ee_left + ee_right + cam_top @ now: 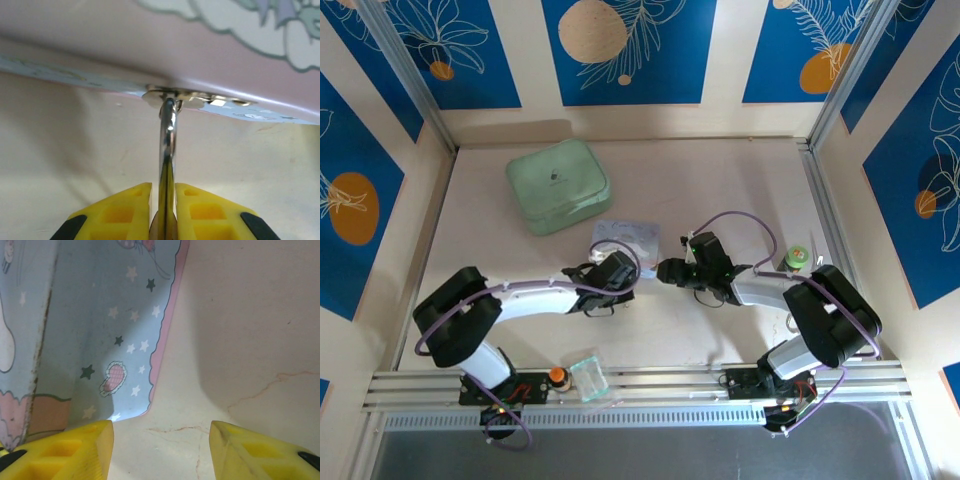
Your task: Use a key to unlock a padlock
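In the left wrist view my left gripper (163, 187) is shut on the padlock: its brass body (163, 227) sits deep between the yellow fingers (125, 205). Its silver shackle (168, 145) rises to a metal hasp (195, 97) on the edge of the pastel cartoon tin (150, 45). From above, the left gripper (628, 272) is at the tin's (627, 238) near edge. My right gripper (667, 271) faces it from the right. It is open (161, 427) over bare table, the tin's starry side (115, 325) just left of it. The key is out of view.
A mint-green lidded box (558, 186) lies at the back left. A green tape roll (797, 258) stands near the right wall. On the front rail sit a small orange knob (557, 375) and a clear plastic piece (588, 376).
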You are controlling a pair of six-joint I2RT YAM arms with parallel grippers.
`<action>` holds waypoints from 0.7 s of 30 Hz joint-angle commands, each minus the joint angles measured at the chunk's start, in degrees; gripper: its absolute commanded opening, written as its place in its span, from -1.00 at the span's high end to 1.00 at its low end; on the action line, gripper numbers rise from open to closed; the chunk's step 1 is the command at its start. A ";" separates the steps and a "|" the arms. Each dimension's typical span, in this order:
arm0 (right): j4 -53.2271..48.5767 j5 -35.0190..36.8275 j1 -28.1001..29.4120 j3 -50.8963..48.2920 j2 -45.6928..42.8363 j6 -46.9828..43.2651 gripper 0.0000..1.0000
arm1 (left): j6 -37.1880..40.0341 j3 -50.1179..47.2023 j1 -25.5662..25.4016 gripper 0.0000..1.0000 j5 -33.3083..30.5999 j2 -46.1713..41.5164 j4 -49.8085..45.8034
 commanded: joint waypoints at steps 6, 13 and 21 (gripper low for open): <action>-1.58 0.65 0.36 1.63 -0.45 0.11 -0.07 | 9.71 4.92 0.53 0.86 -6.73 6.29 -14.93; -1.93 0.83 0.27 1.51 -0.64 -0.21 -0.07 | 10.16 7.31 -1.18 0.62 -10.99 7.75 -18.18; -1.67 1.14 -0.17 1.01 -0.29 -0.39 -0.07 | 8.73 10.22 -4.55 0.39 -14.06 9.76 -21.28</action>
